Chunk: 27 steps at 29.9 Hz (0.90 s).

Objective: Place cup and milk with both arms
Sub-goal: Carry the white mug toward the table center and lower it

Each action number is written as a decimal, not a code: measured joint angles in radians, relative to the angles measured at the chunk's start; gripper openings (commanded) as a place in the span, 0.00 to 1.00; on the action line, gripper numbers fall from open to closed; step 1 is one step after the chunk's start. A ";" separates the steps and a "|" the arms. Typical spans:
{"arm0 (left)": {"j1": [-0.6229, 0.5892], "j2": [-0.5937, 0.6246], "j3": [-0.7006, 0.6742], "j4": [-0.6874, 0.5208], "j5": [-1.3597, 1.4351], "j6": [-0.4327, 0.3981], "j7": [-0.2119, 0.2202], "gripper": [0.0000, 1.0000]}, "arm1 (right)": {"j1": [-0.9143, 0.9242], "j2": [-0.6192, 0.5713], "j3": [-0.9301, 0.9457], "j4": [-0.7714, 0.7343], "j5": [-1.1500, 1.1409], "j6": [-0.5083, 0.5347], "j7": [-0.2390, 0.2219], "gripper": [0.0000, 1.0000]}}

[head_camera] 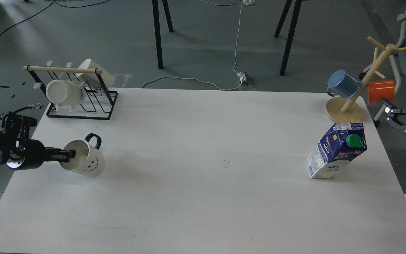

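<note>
The cup (85, 162), cream-white with a black smiley face and a black handle, is at the table's left side, tilted with its mouth toward my left arm. My left gripper (69, 154) comes in from the left and is shut on the cup's near rim, with one finger inside the mouth. The milk (337, 150), a blue and white carton with a green cap, stands upright near the table's right edge. My right gripper (398, 120) is open and empty, off the table beyond its right edge, behind and to the right of the milk.
A black wire rack (79, 106) with two plain cream mugs stands at the table's back left. A wooden mug tree (345, 109) with a blue mug (344, 84) and an orange mug (381, 91) stands at the back right, just behind the milk.
</note>
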 measured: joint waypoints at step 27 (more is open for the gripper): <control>-0.167 -0.541 0.037 -0.100 0.094 -0.076 0.000 0.09 | 0.017 0.052 0.073 -0.214 0.045 0.000 -0.006 0.99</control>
